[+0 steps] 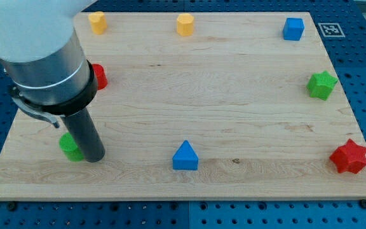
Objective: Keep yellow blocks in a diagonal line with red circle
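Note:
Two yellow blocks stand along the board's top edge: one (pixel 97 21) at the top left, shape unclear, and a yellow hexagon (pixel 184 24) at the top centre. A red circle (pixel 99 76) sits at the left, partly hidden behind the arm's grey body. My tip (pixel 94 157) rests on the board at the lower left, right beside a green block (pixel 70 147) that touches its left side. The tip is well below the red circle and far from both yellow blocks.
A blue triangle (pixel 185 156) lies at the bottom centre. A blue cube (pixel 293 28) is at the top right, a green star (pixel 322 84) at the right edge and a red star (pixel 349 157) at the bottom right. The wooden board (pixel 234 95) lies on a blue pegboard.

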Controlling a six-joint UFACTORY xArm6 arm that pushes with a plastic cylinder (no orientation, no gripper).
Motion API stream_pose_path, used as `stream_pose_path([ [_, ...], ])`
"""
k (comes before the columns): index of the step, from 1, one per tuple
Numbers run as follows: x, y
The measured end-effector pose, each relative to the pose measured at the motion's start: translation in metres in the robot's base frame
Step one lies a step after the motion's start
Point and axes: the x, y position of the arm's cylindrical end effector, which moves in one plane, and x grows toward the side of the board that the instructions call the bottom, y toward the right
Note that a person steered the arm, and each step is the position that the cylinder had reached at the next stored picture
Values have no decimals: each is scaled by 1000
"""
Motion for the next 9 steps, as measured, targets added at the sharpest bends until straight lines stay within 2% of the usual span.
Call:
stream_pose_path([
  [2, 0, 0],
  [3, -42, -14],
  [5, -140, -6],
  [7, -134, -58],
  [8, -134, -108],
  [9, -162, -155],
])
